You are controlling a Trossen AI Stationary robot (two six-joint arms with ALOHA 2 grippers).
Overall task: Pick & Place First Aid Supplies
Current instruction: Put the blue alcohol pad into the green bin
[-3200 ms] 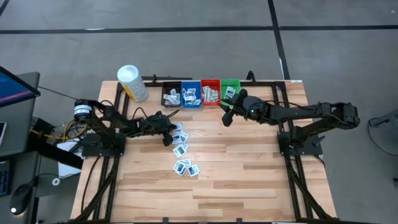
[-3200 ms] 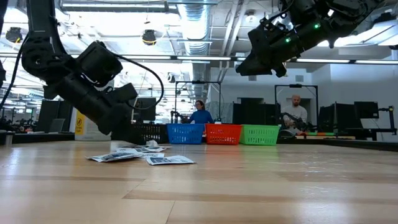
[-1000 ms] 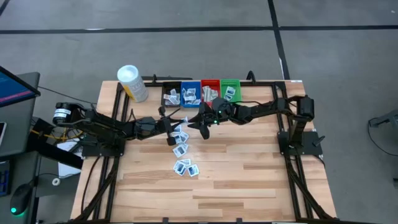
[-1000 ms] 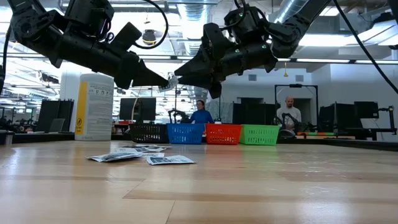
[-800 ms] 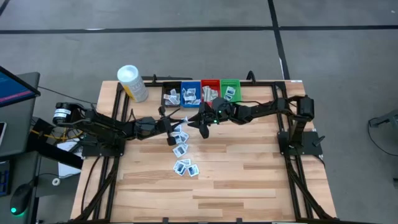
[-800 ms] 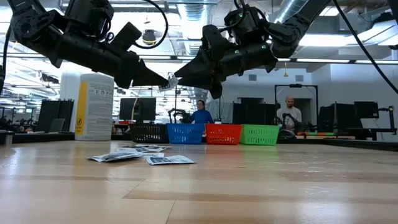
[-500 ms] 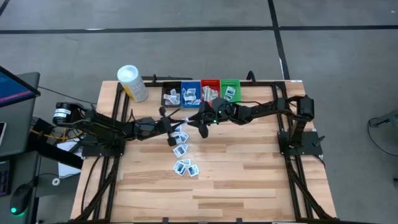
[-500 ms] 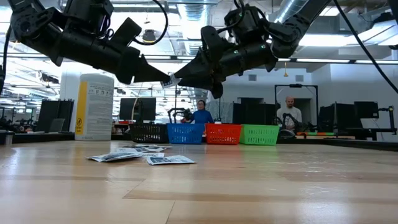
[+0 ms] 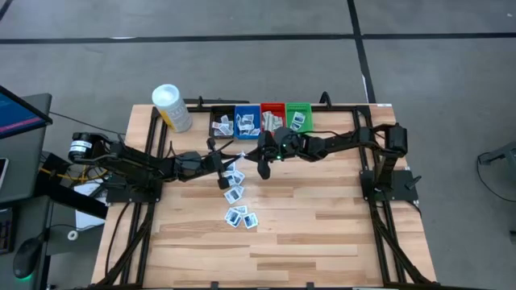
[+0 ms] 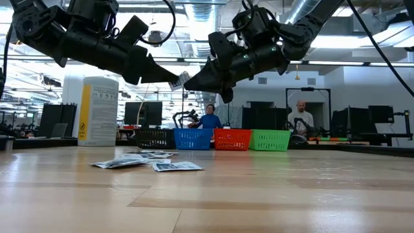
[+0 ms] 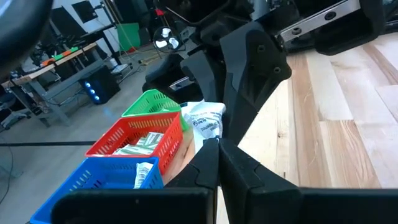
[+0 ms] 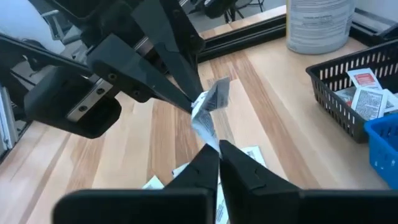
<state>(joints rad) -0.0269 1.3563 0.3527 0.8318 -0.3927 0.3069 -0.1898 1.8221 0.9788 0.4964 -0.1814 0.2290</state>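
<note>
A small white packet [image 10: 180,80] with dark print, crumpled, hangs high above the table between my two grippers. My left gripper [image 10: 172,83] reaches in from the table's left and is shut on it. My right gripper [image 10: 188,81] reaches in from the right and is shut on it too. In the high view they meet in front of the blue bin [image 9: 247,122]. Several more packets [image 9: 235,195] lie flat on the wood below and nearer. The black [image 9: 222,125], red [image 9: 272,121] and green [image 9: 298,118] bins also hold packets. My left gripper pinches one edge of the packet [image 11: 208,137] between its two fingertips, coming from the table's left and slanting slightly down. The packet is lifted clear of the table. My right gripper pinches the packet's opposite end [image 12: 208,134] between its two fingertips, coming from the table's right and slanting down. The packet bends between the two holds.
A white cylindrical container with a yellow stripe [image 9: 171,107] stands at the far left corner. The four bins stand in a row along the far edge. Bare wood [image 9: 322,217] lies at the near and right parts of the table. People sit in the room behind the table.
My right gripper has shut on the packet that my left gripper holds up; it was partly open near the green bin before. Both arms have moved toward each other, and the packet is now clear of the table.
</note>
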